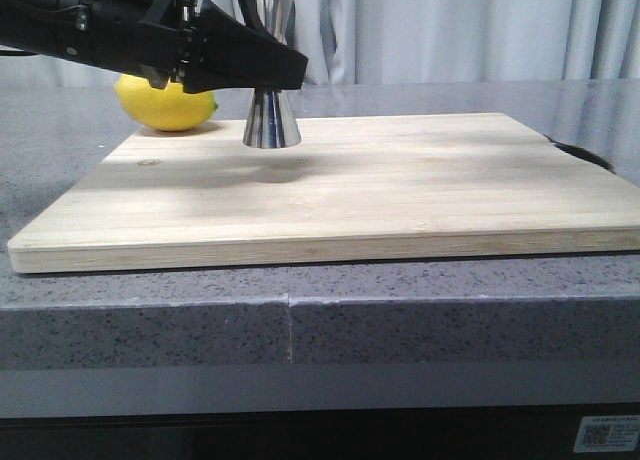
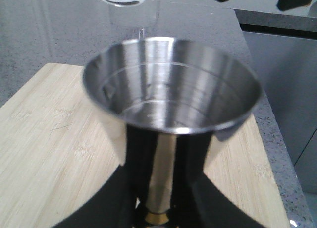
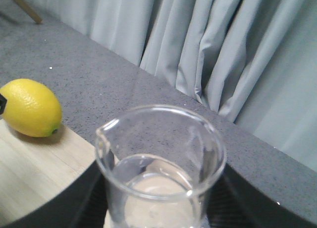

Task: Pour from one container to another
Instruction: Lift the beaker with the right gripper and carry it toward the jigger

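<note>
The left fingers (image 1: 262, 68) are clamped on the waist of the steel jigger (image 1: 271, 122), which is held upright a little above the bamboo cutting board (image 1: 400, 190) near its far left corner. In the left wrist view the gold band (image 2: 158, 217) sits between the dark fingers and the upper cup opens wide toward the camera, apparently still dry.

The right fingers (image 3: 158, 223) are closed around the glass beaker (image 3: 161, 163), which they hold aloft with a little clear liquid in the bottom and its pouring lip (image 3: 102, 131) turned toward the lemon (image 3: 29, 107). The beaker's base shows just above the jigger's far rim in the left wrist view.

To pour well, I judge the lip should come over the middle of the cup before tipping, then roll slowly so the stream falls inside. The left grip should hold the jigger steady. The lemon rests on the board, at its far left corner.
</note>
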### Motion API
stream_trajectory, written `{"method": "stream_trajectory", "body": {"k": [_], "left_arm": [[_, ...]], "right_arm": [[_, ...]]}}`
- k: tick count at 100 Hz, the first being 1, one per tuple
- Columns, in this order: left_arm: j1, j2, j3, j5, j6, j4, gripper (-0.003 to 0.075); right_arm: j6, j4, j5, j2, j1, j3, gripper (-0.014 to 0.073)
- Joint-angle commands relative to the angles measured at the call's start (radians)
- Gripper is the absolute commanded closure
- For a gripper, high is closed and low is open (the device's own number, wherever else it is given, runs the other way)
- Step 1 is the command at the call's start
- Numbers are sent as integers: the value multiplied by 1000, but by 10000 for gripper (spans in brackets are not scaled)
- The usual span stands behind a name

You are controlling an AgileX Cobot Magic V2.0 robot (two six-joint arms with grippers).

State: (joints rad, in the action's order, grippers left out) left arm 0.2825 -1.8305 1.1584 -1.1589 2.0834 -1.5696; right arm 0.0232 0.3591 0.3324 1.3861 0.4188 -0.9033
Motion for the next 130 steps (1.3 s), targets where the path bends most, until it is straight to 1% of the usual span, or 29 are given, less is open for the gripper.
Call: {"method": "stream_trajectory", "body": {"k": [1, 38, 95, 130], "left_arm": [[9, 55, 28, -101, -8, -73, 739], [9, 55, 28, -101, -9, -73, 739], [9, 55, 28, -101, -9, -71, 739], [9, 55, 28, -101, -9, -69, 739]], "right_arm": [[2, 13, 62, -43, 9, -47, 347], [2, 74, 38, -45, 23, -65, 347], [2, 97, 38, -45, 23, -65, 347], [2, 146, 7, -45, 79, -104, 347]]}}
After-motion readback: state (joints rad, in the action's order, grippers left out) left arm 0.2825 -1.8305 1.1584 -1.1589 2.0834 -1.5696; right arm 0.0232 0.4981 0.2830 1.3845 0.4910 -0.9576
